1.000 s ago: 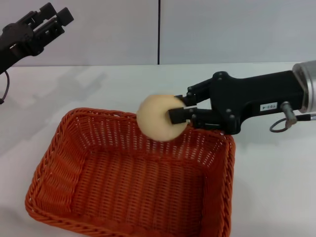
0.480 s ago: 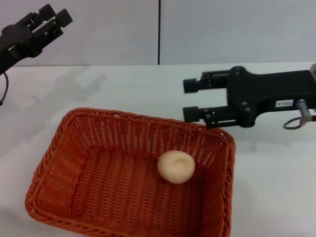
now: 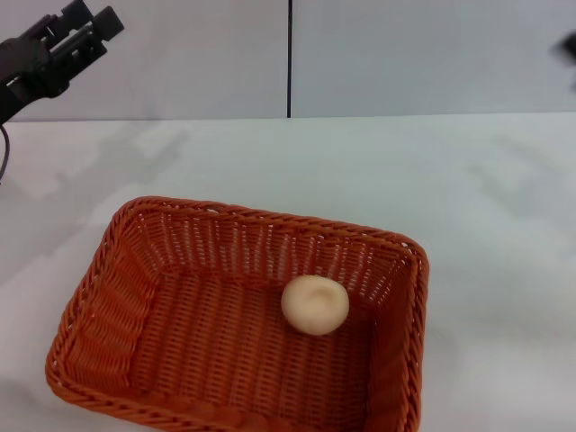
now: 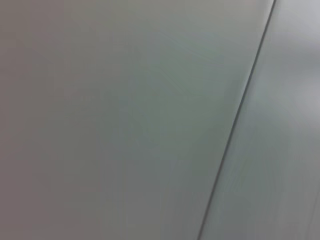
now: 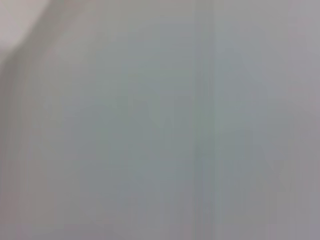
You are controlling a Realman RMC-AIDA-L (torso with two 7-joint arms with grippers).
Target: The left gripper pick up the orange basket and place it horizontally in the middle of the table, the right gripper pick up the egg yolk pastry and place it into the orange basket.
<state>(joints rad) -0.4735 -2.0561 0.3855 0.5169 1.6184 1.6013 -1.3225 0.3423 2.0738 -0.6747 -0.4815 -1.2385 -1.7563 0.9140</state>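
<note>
The orange basket (image 3: 117, 297) lies lengthwise on the white table (image 3: 270, 162), in the near middle of the head view. Inside it, right of centre on the woven floor, rests the egg yolk pastry (image 3: 314, 304), with nothing touching it. My left gripper (image 3: 87, 24) is raised at the far left, well away from the basket, open and holding nothing. Only a dark sliver of my right gripper (image 3: 569, 45) shows at the upper right edge, far above and to the right of the basket. Both wrist views show only a blank pale wall.
A grey wall with a dark vertical seam (image 3: 289, 58) rises behind the table's far edge. Bare white tabletop lies behind the basket and to its right.
The right gripper opened and dropped the pastry into the basket, then pulled back to the upper right, almost out of view. The pastry settled slightly left. The left gripper drifted a little up and left.
</note>
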